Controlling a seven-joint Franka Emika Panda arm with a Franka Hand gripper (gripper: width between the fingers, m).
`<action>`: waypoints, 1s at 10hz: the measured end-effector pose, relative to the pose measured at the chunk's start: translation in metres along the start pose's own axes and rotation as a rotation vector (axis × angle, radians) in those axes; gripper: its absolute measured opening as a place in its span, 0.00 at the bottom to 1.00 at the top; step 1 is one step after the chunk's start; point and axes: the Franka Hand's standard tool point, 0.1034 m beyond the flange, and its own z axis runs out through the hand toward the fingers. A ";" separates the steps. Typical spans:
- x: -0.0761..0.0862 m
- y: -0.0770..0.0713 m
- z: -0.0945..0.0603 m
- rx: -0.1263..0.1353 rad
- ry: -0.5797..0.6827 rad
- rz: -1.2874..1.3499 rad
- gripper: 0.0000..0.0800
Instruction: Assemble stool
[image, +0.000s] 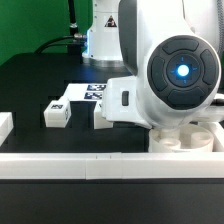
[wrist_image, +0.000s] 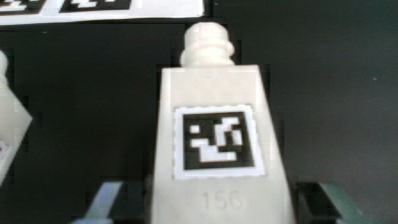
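Tagged leg (wrist_image: 217, 125) between closed fingers (wrist_image: 118, 203), black table (wrist_image: 320, 55) beyond its peg (wrist_image: 210, 45).

The white rounded robot arm (image: 150, 25) hunches low; its two-finger gripper (wrist_image: 222, 205) points at a slant, more sideways than down, grey fingers (wrist_image: 111, 203) closed on the leg.

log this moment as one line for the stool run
phase: grasp | end effector: closed, fingers either side of leg | leg: flat on table, tag up, gripped
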 end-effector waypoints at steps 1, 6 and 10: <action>-0.005 -0.001 -0.004 -0.001 -0.001 -0.002 0.42; -0.055 -0.009 -0.051 -0.015 0.015 0.006 0.42; -0.031 -0.016 -0.066 0.007 0.205 -0.005 0.42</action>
